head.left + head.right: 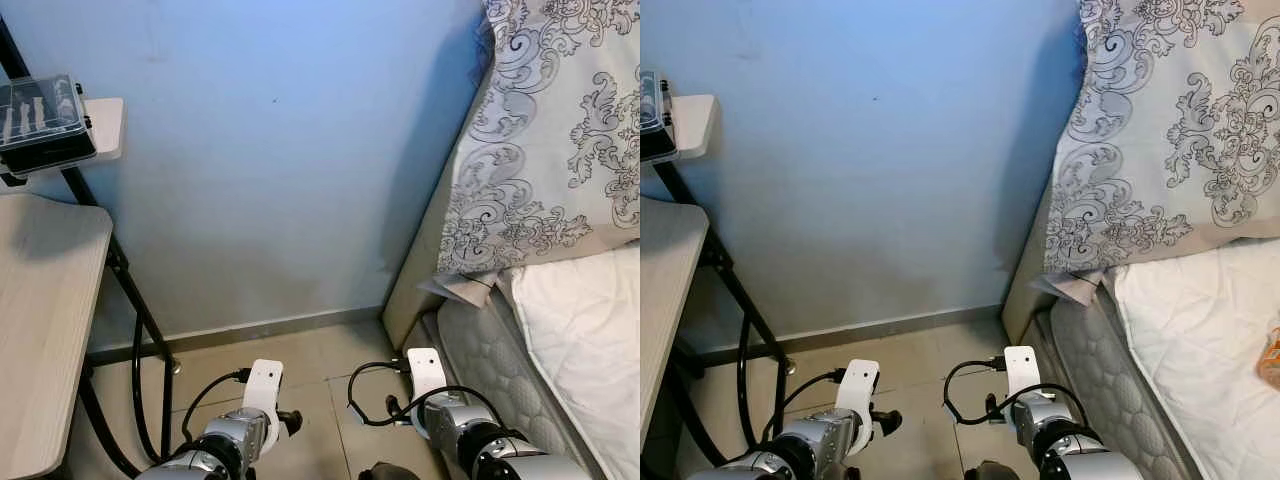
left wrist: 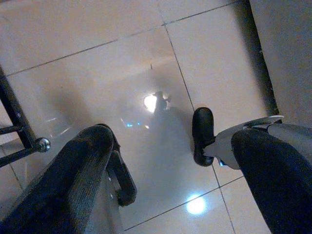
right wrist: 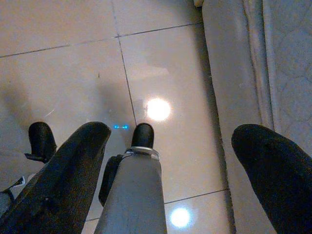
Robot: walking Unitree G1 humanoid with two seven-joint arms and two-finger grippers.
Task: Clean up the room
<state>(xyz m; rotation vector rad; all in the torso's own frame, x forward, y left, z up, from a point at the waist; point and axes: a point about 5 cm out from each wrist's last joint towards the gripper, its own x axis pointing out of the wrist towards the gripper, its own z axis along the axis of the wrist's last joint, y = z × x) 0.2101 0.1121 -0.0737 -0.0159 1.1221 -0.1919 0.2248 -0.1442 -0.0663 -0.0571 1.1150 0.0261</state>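
Observation:
Both arms hang low in front of me, the left wrist and the right wrist at the bottom of the eye views. My left gripper is open over the glossy tiled floor, nothing between its fingers. My right gripper is open too, above the floor beside the bed base. A clear plastic box with small items sits on a white shelf at the upper left. A small orange thing lies on the bed at the right edge.
A blue wall stands straight ahead. A light wooden desk on black metal legs is on my left. On my right is a bed with a white quilted cover and a grey patterned pillow. Tiled floor lies between them.

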